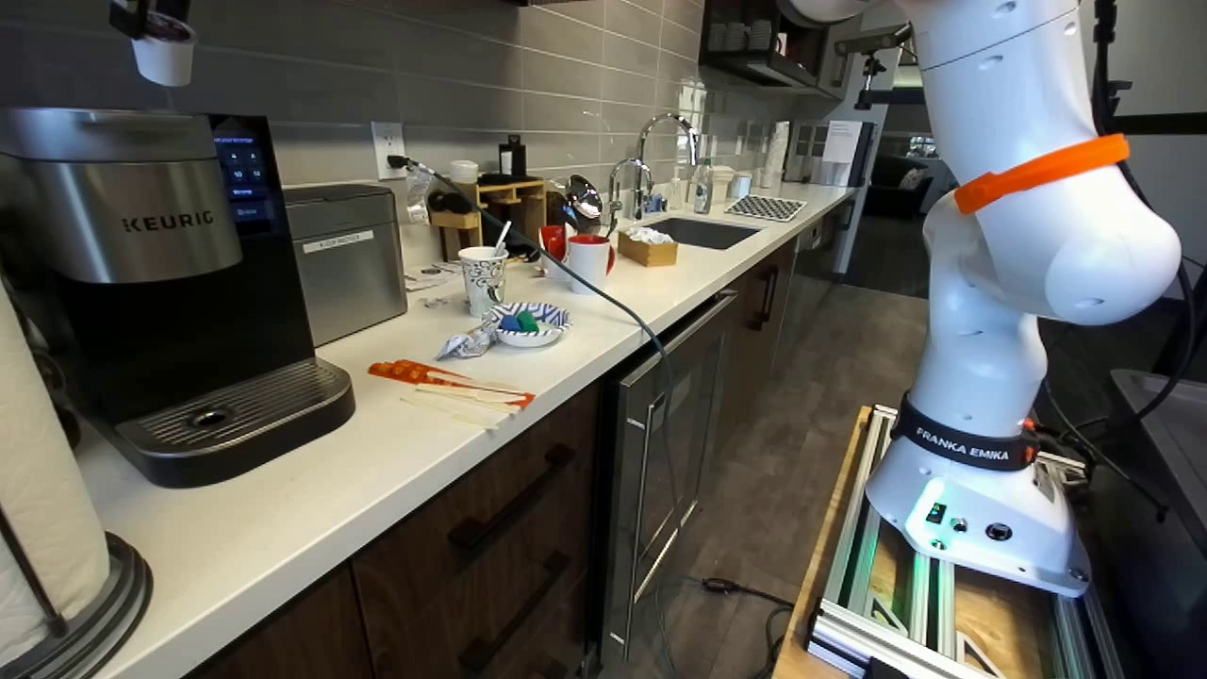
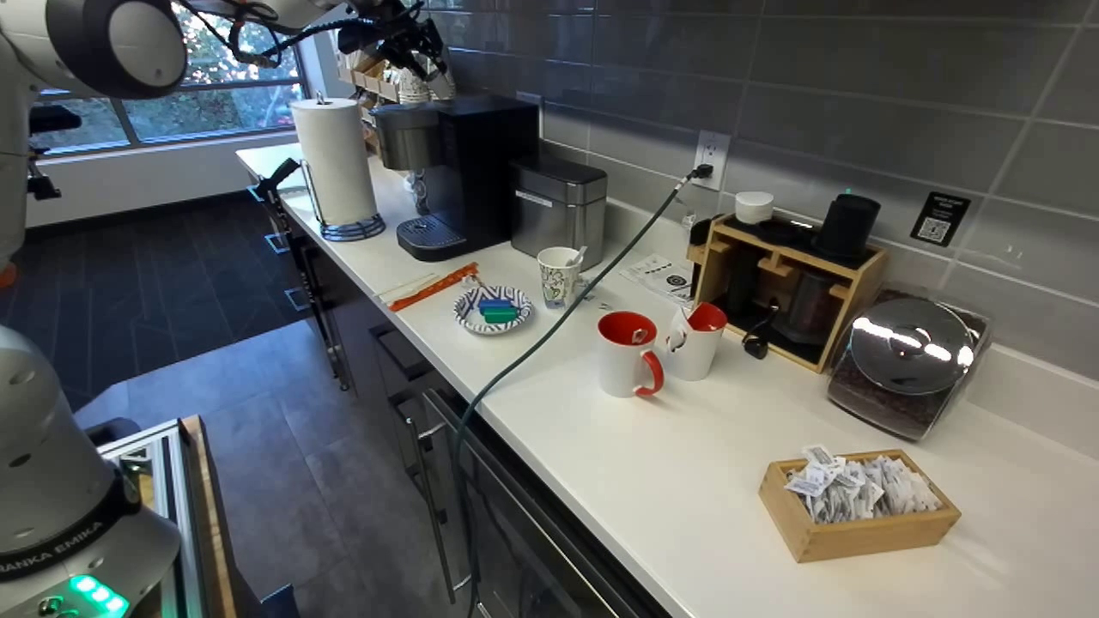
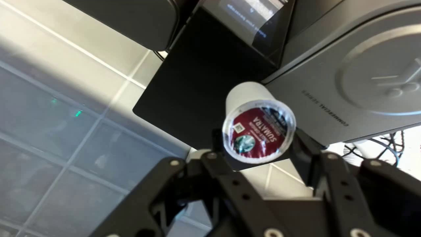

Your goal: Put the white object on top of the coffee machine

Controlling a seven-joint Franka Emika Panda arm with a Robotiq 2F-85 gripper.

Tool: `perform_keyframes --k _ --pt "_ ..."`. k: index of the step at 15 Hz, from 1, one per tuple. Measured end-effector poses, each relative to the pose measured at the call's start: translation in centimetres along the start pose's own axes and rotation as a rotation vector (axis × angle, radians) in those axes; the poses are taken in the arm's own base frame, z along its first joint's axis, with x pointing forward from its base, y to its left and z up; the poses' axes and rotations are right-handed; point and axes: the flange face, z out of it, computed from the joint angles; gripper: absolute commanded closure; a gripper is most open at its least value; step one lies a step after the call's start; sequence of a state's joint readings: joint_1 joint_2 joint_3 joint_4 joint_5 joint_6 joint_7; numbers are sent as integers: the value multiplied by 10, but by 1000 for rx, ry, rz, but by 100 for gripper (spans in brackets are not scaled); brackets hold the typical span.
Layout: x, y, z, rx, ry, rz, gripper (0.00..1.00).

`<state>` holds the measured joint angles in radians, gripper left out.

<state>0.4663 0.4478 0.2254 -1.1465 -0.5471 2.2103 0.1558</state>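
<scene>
The white object is a small white coffee pod (image 3: pixel 251 92) with a maroon foil lid. My gripper (image 3: pixel 258 140) is shut on it, one finger on each side of its rim. In an exterior view the pod (image 1: pixel 166 58) hangs from the fingertips (image 1: pixel 146 21) above the coffee machine (image 1: pixel 141 203), with a gap below it. The black and silver coffee machine also shows in an exterior view (image 2: pixel 494 163), with the gripper (image 2: pixel 421 56) over it; the pod cannot be made out there. In the wrist view the machine's black top (image 3: pixel 197 79) lies behind the pod.
A boxy steel appliance (image 1: pixel 347 259) stands beside the machine. A paper towel roll (image 2: pixel 335 163) stands on its other side. The tiled wall (image 3: pixel 82 138) is close behind. A patterned dish (image 2: pixel 472 322), a paper cup (image 2: pixel 558 279) and a cable (image 2: pixel 549 335) are further along the counter.
</scene>
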Motion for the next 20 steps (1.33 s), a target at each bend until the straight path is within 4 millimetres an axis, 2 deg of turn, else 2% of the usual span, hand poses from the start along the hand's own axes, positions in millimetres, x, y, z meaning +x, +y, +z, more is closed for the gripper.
perform_keyframes --k 5,16,17,18,19,20 --pt "6 23 1 -61 -60 37 72" --pt "7 15 26 -64 -119 49 72" --pt "7 16 28 -66 -129 52 46" --pt "7 16 29 -67 -134 54 34" --pt "7 16 31 -67 -134 55 41" --pt "8 16 31 -66 -132 57 27"
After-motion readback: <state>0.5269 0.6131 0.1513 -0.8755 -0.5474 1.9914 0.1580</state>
